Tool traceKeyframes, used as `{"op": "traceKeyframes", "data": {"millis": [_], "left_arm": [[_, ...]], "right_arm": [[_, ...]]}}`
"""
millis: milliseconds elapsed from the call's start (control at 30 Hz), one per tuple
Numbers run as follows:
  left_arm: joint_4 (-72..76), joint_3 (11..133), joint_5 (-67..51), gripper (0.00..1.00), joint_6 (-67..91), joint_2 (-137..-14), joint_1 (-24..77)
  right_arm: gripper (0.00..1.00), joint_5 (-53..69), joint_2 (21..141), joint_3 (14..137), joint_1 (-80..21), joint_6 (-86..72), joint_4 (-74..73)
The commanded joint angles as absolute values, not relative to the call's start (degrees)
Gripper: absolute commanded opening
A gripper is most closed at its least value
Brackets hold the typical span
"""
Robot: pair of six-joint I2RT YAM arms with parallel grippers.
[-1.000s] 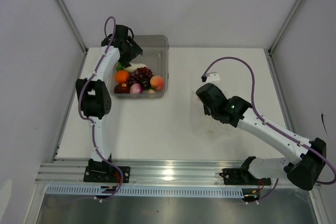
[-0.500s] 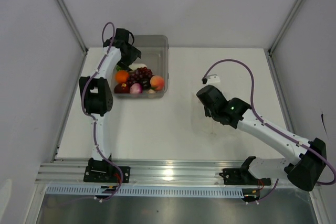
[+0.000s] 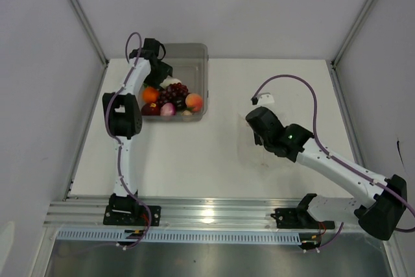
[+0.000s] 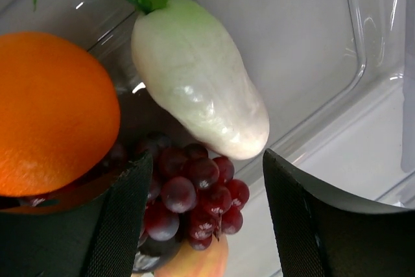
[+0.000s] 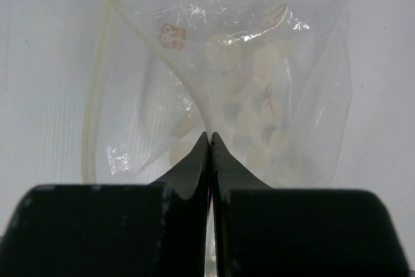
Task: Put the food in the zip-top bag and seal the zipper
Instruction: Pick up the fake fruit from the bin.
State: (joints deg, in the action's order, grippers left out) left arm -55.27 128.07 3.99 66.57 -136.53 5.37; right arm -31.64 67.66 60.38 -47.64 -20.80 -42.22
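Observation:
The food lies in a clear rigid bin [image 3: 196, 53] at the back left: an orange [image 3: 150, 94], a dark red grape bunch [image 3: 175, 92], a peach [image 3: 194, 101], a pink bulb [image 3: 168, 109] and a white oblong piece [image 3: 170, 82]. My left gripper [image 3: 162, 74] is open and empty low over the bin. In the left wrist view its fingers [image 4: 123, 225] straddle the grape bunch [image 4: 188, 186], below the white piece [image 4: 201, 89] and beside the orange [image 4: 52, 108]. My right gripper [image 5: 209, 135] is shut on a fold of the zip-top bag [image 5: 259, 82], which hangs from its fingers. A pale strip [image 5: 91, 115] runs along the bag's left edge.
The bin's clear wall [image 4: 363, 63] is to the right of my left gripper. The right arm [image 3: 337, 167] reaches across the white table from the near right. Grey walls and metal frame posts [image 3: 81, 14] close off the table's sides.
My left gripper has moved a little lower and further into the bin over the food. My right gripper has shifted slightly toward the near right, still shut on the bag.

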Motion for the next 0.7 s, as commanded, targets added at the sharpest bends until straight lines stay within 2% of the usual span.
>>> {"op": "traceKeyframes", "data": {"millis": [0,300,367,467,667], "left_arm": [[-58.5,133.2,5.0,0.72,67.7,-138.9,4.8],[-59.7,133.2,6.5,0.73,68.1,-142.5,4.6],[-59.9,133.3,6.4,0.67,68.4,-143.4,4.5],[-59.0,133.5,6.3,0.69,68.5,-143.3,4.4],[-59.6,133.6,7.6,0.66,68.3,-143.3,4.3]], "right_arm": [[0.00,-33.2,65.7,59.8,-47.3,-20.1,-39.8],[0.00,-34.1,63.7,57.1,-47.2,-20.1,-37.9],[0.00,-34.2,63.0,56.3,-47.1,-20.0,-37.4],[0.00,-34.1,62.8,55.5,-47.0,-20.3,-37.1],[0.00,-34.8,62.2,55.0,-46.9,-20.2,-37.0]]}}
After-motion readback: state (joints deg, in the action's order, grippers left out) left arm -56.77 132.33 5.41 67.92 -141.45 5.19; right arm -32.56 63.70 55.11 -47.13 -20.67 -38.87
